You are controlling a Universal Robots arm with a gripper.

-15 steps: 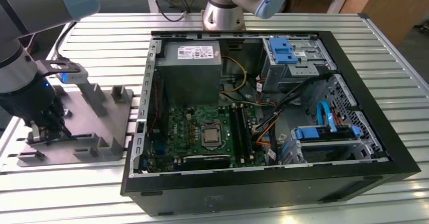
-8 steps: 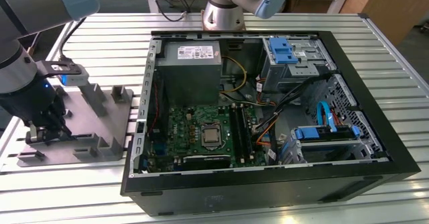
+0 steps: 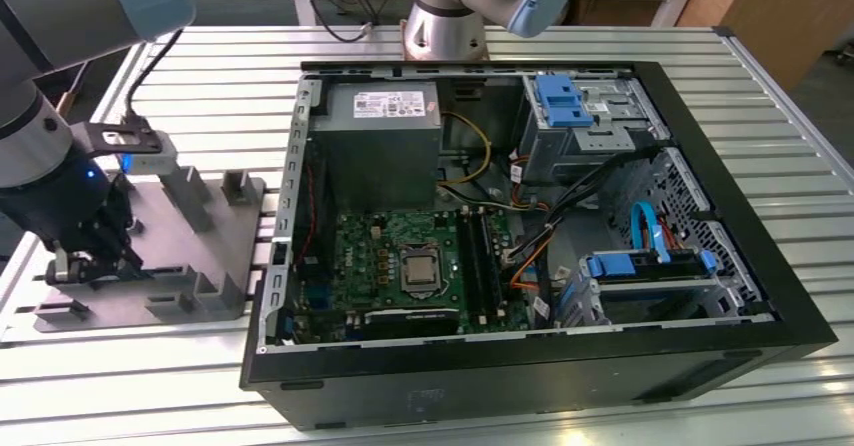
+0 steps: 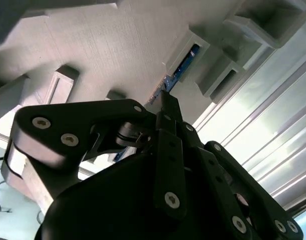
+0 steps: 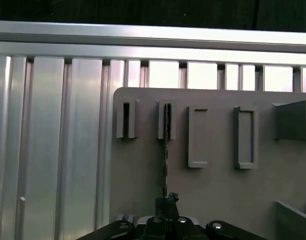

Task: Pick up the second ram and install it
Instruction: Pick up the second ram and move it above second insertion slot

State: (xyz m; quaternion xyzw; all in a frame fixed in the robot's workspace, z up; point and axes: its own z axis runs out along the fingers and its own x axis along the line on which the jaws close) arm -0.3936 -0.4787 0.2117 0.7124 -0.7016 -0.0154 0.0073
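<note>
At the exterior view's left, low over the grey fixture [image 3: 160, 256]: gripper [image 5: 166, 201] closed narrow, pinching the thin edge of the second ram [image 5: 165, 155]. Stood on edge in a fixture slot [image 5: 166, 120], apparently for a clean grasp from above. Farther right, open computer case [image 3: 534, 366], motherboard [image 3: 387, 256] inside.

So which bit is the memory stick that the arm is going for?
Find the open computer case; at the exterior view's left of it lies a grey fixture with upright posts. In the first wrist view, the second ram is the dark, card-thin strip running on edge from one slotted post to the gripper, which grips it. Its neighbours are chunky grey plastic.
</note>
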